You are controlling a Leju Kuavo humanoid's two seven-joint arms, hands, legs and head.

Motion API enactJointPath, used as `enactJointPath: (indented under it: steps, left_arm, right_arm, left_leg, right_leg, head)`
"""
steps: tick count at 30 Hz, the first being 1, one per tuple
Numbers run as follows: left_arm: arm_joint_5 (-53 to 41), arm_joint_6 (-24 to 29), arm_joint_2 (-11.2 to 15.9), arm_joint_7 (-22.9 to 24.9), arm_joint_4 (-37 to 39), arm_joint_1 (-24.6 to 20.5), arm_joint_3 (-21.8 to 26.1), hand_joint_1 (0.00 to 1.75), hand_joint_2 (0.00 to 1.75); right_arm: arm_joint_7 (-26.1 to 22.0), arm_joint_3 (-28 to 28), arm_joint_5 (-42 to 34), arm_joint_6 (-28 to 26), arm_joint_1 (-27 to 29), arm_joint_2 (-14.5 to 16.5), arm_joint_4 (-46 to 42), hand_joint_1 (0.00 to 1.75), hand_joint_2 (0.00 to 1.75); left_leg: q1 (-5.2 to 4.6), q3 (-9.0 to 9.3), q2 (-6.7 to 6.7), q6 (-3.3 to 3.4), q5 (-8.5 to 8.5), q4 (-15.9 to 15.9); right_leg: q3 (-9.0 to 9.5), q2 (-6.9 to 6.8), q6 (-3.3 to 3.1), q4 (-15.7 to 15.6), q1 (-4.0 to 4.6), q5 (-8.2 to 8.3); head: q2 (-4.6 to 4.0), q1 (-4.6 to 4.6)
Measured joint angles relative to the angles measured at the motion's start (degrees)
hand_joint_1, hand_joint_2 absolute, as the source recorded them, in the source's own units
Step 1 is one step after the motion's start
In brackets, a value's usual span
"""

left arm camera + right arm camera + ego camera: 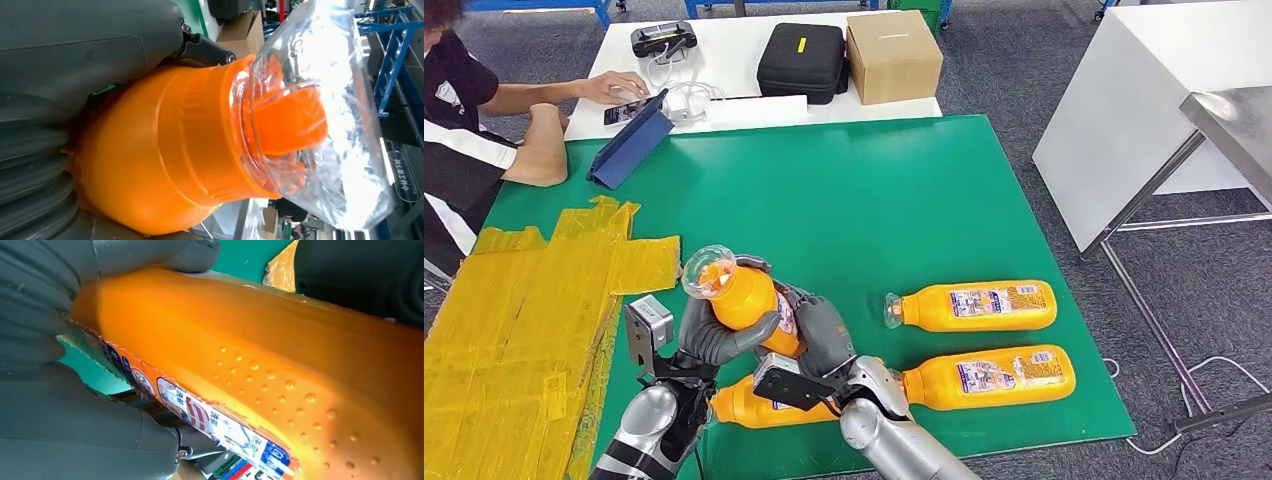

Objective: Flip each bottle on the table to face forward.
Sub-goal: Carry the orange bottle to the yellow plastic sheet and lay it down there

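Note:
An orange bottle [746, 296] with a clear cap is lifted off the green mat [844, 200], cap pointing up and away from me. My left hand [714, 338] grips it from the left and my right hand [819, 335] grips it from the right. The left wrist view shows the bottle's orange shoulder [165, 150] and clear cap [320, 115] close up. In the right wrist view its body [280, 365] and label edge [210, 420] lie against my fingers. Three more orange bottles lie flat on the mat: one [977, 305] at mid right, one [989, 377] nearer, one [749, 405] under my arms.
Yellow tape sheets [524, 320] cover the mat's left side. A blue tablet case [629, 140] stands at the mat's far left corner, beside a seated person's arm [534, 150]. Behind, a white table [724, 100] carries a black case [801, 60] and a cardboard box [892, 55]. A metal table [1234, 130] stands right.

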Motion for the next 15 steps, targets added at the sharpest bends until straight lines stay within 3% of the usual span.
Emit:
enactJointPath:
  steps: [5,6,9,10,15]
  left_arm:
    - [-0.7,0.8,0.0,-0.5,-0.1,-0.1,0.0,1.75,1.75]
    - [-0.8,1.0,0.0,-0.6,-0.2,-0.1,0.0,1.75,1.75]
    - [-0.9,1.3,0.0,-0.8,-0.6,-0.2,0.0,1.75,1.75]
    - [-1.1,1.5,0.0,-0.8,-0.6,-0.2,0.0,1.75,1.75]
    - [-3.8,5.8,0.0,-2.6,-2.5,0.0,0.3,1.75,1.75]
  right_arm:
    - [-0.6,-0.1,-1.4,-1.2,1.5,-0.2,-2.8,1.75,1.75]
    - [-0.5,-0.1,-1.5,-1.3,1.9,-0.3,-3.5,1.62,1.75]
    - [-0.3,-0.2,-1.8,-1.4,2.6,-0.6,-5.4,0.31,1.75]
    - [-0.3,-0.3,-2.0,-1.6,2.8,-0.6,-6.0,0.00,1.75]
    - [-0.9,-0.7,-4.4,-3.2,4.8,-1.2,-11.6,0.00,1.75]
  left_leg:
    - [0.00,0.00,0.00,0.00,0.00,0.0]
    - [0.00,0.00,0.00,0.00,0.00,0.0]
    - [0.00,-0.01,-0.01,0.00,0.00,0.0]
    - [0.00,-0.01,-0.01,0.00,0.00,0.0]
    - [0.00,-0.02,-0.04,0.01,0.01,0.0]
  right_leg:
    - [0.00,0.00,0.00,0.0,0.00,0.00]
    - [0.00,0.00,0.00,0.0,0.00,0.00]
    - [0.00,0.00,0.00,0.0,0.00,0.00]
    - [0.00,0.00,0.00,0.0,0.00,0.00]
    - [0.02,-0.03,0.00,0.0,0.00,0.00]
  head:
    - [0.00,0.00]
    - [0.00,0.00]
    - [0.00,0.00]
    - [0.00,0.00]
    - [0.00,-0.01]
